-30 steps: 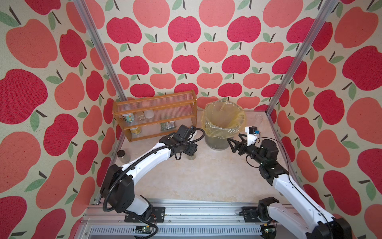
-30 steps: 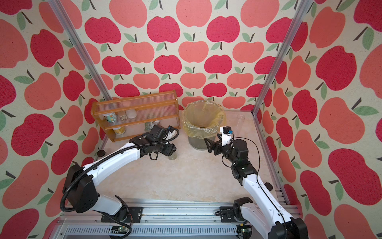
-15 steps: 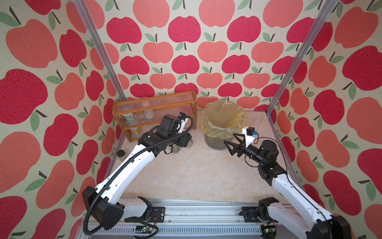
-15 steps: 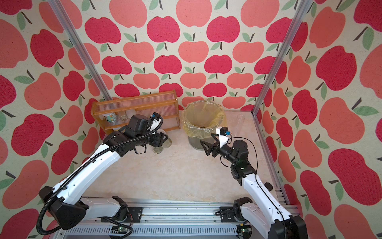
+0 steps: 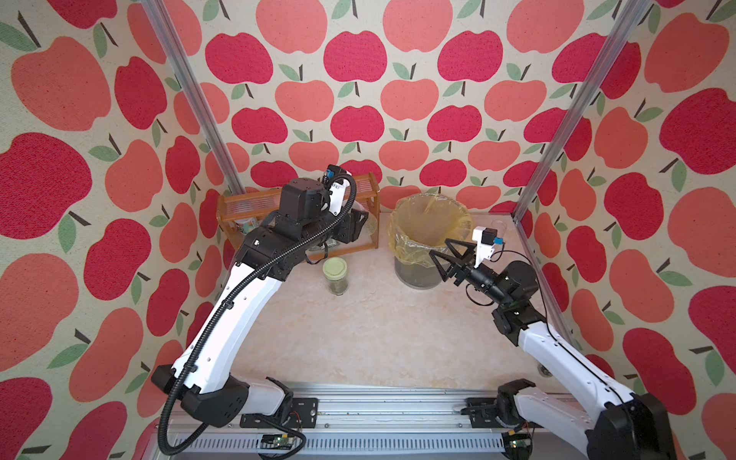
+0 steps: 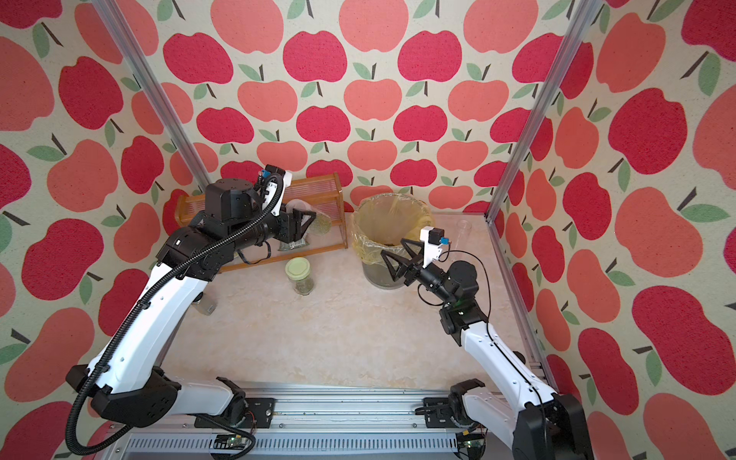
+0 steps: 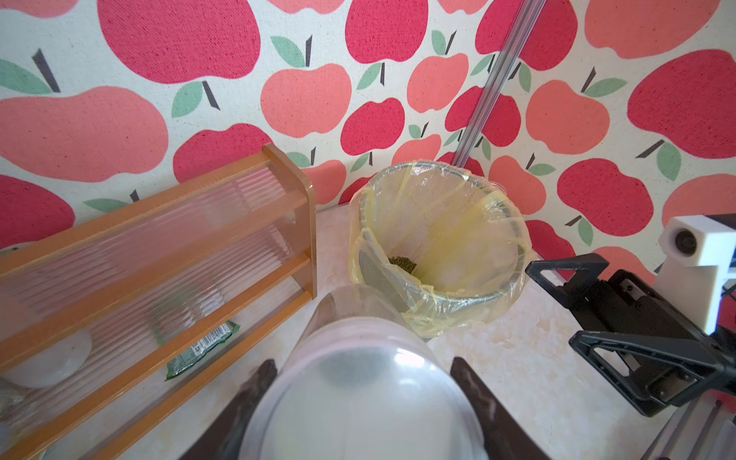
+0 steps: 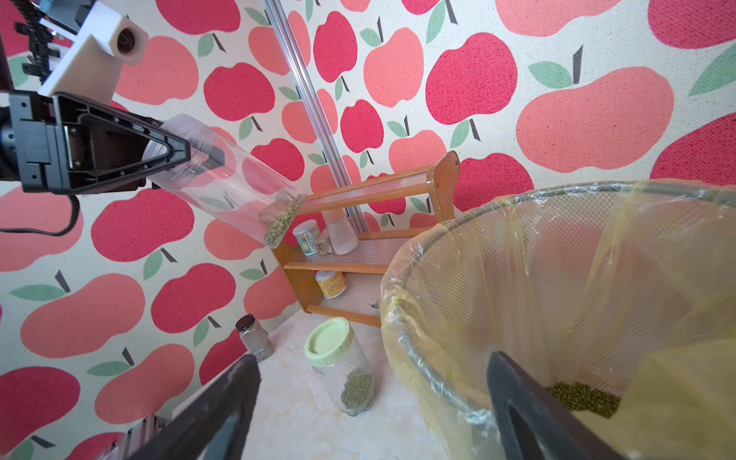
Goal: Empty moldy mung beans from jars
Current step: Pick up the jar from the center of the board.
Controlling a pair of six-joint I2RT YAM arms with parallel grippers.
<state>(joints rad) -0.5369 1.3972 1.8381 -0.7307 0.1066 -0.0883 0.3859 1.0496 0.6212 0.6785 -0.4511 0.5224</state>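
Top views: my left claw [image 5: 358, 225] gripped a tilted clear jar [image 6: 322, 225] before the rack [image 5: 370, 191], with the arm hiding most of it. The right claw [image 5: 438, 247] gaped beside the bin [image 5: 398, 239] rim. The lidded jar [image 5: 336, 275] stood free in front of the rack.
Left wrist: the clear jar's base was blurred and cropped.
Right wrist: I saw mung beans [image 8: 282, 223] at its low end.

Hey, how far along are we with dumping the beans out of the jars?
Done: beans already lie in the bin, and a clear jar that looks empty stands behind it. In hand: the left gripper holds a tilted jar with beans inside, not yet over the bin. Left: the green-lidded jar stands capped, beans inside. The right gripper is open and empty.
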